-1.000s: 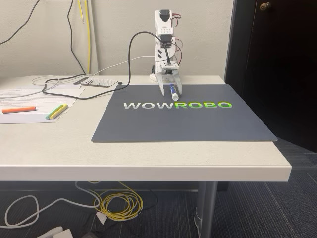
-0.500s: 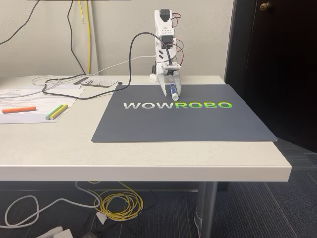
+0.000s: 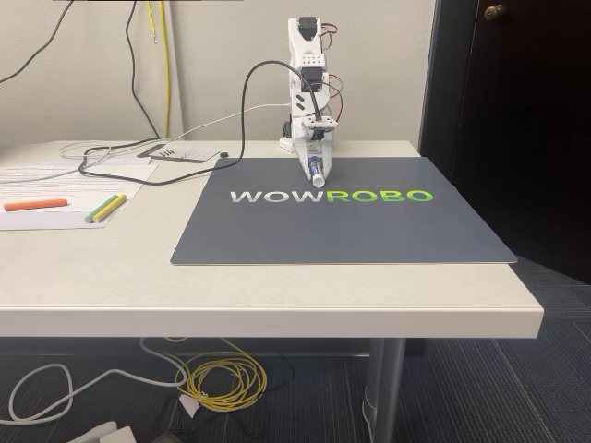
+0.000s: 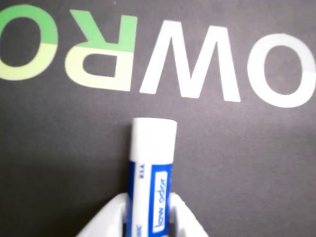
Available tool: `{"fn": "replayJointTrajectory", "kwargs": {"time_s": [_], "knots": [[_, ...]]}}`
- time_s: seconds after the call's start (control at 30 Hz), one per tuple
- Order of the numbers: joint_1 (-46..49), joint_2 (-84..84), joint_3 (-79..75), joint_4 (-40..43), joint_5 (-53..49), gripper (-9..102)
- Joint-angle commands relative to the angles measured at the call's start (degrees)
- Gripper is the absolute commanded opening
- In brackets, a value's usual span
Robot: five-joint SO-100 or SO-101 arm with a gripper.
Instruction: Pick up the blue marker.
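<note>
1. Marker (image 4: 150, 168): the blue marker sits between the claw's (image 3: 317, 173) two fingers at the far middle of the grey mat (image 3: 369, 231), its white end poking out towards the lettering.
2. Claw: clenched on the marker, gripping the label part of the smooth barrel; a tilted lift could let it slide out.
3. Worktop (image 3: 111, 277): if dropped, the round barrel could roll across the mat.

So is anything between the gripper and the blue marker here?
Nothing visible: the white two-finger gripper already has its fingers closed on the white-barrelled, blue-labelled marker, over the dark grey mat. The orange pen lies far left in the fixed view.
</note>
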Motion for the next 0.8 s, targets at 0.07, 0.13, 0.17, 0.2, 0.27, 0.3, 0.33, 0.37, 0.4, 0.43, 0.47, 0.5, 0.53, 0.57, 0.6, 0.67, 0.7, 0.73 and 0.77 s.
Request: {"fn": "replayJointTrajectory", "kwargs": {"time_s": [0.07, 0.13, 0.17, 0.2, 0.27, 0.3, 0.33, 0.37, 0.4, 0.43, 0.47, 0.5, 0.53, 0.57, 0.6, 0.67, 0.7, 0.73, 0.77], "knots": [[0.6, -0.4, -0.4, -0.5, 0.6, 6], [0.6, -0.4, -0.5, -0.6, 0.9, 6], [0.5, -0.1, -0.6, -0.6, 1.1, 6], [0.4, 0.2, -0.6, -0.6, 1.7, 6], [0.0, 1.4, -0.6, -0.6, 3.4, 6], [-0.4, 2.5, -0.6, -0.6, 4.7, 6], [-0.8, 3.8, -0.5, -0.3, 6.2, 6], [-1.2, 5.3, -0.8, 0.9, 7.5, 6], [-1.8, 6.8, -1.1, 2.3, 9.0, 7], [-2.4, 8.2, -1.9, 4.4, 10.4, 7], [-3.0, 9.5, -2.9, 6.9, 11.8, 8], [-3.6, 10.8, -4.0, 9.2, 13.4, 8], [-4.3, 12.0, -5.3, 11.7, 14.9, 8], [-4.9, 12.9, -6.9, 14.3, 16.5, 8], [-5.5, 13.6, -8.5, 16.5, 18.1, 8], [-6.8, 14.2, -12.2, 20.9, 21.4, 8], [-7.3, 14.2, -14.2, 23.0, 22.8, 8], [-7.8, 14.2, -15.9, 24.7, 24.2, 8], [-8.3, 14.2, -17.6, 26.3, 25.5, 7]]}}
